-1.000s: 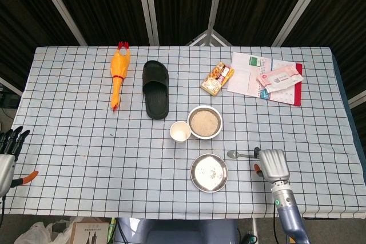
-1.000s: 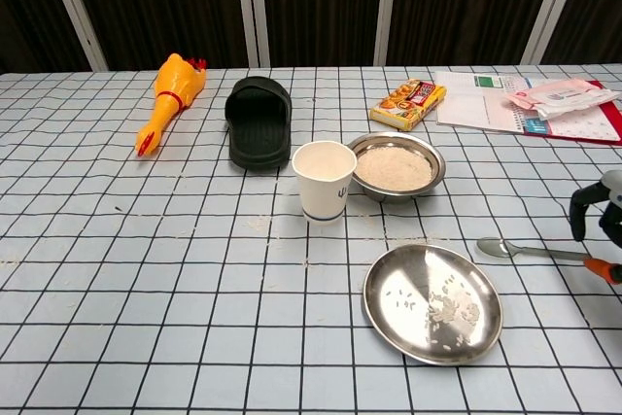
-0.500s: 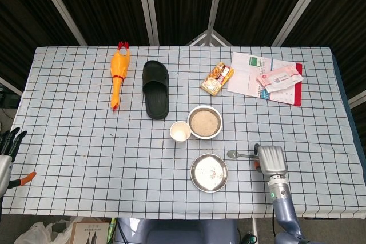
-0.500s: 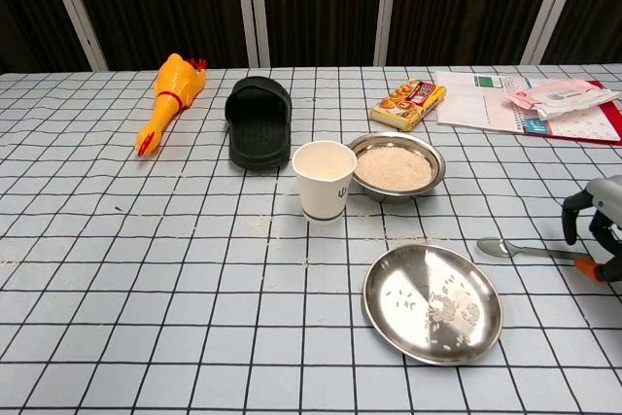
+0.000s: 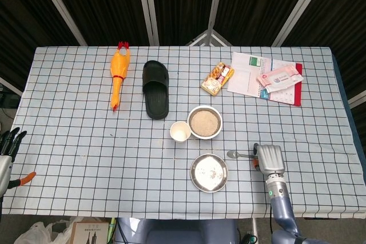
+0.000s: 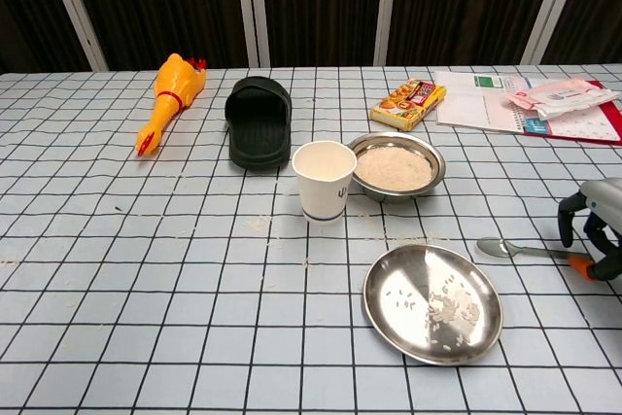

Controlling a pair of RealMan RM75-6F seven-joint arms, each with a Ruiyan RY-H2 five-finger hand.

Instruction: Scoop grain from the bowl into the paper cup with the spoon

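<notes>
A metal bowl of pale grain [image 5: 205, 122] [image 6: 394, 167] stands mid-table, with the white paper cup [image 5: 180, 132] [image 6: 324, 180] upright just to its left. The spoon [image 5: 233, 154] [image 6: 496, 247] lies flat on the cloth right of the steel plate, its grey handle pointing right. My right hand [image 5: 270, 158] [image 6: 595, 225] hovers over that handle end, palm down. Its dark fingers [image 6: 567, 225] hang apart on either side of the handle. My left hand [image 5: 8, 144] is off the table's left edge, fingers spread and holding nothing.
A shallow steel plate [image 5: 209, 172] [image 6: 431, 303] with a few grains sits near the front edge. Further back lie a black slipper [image 5: 155, 88], a rubber chicken [image 5: 118, 75], a snack pack [image 5: 217, 78] and a notebook with a wipes packet [image 5: 266, 77].
My right hand has shifted slightly left and settled lower over the spoon's handle. The spoon has not moved. My left hand has kept its height at the left edge.
</notes>
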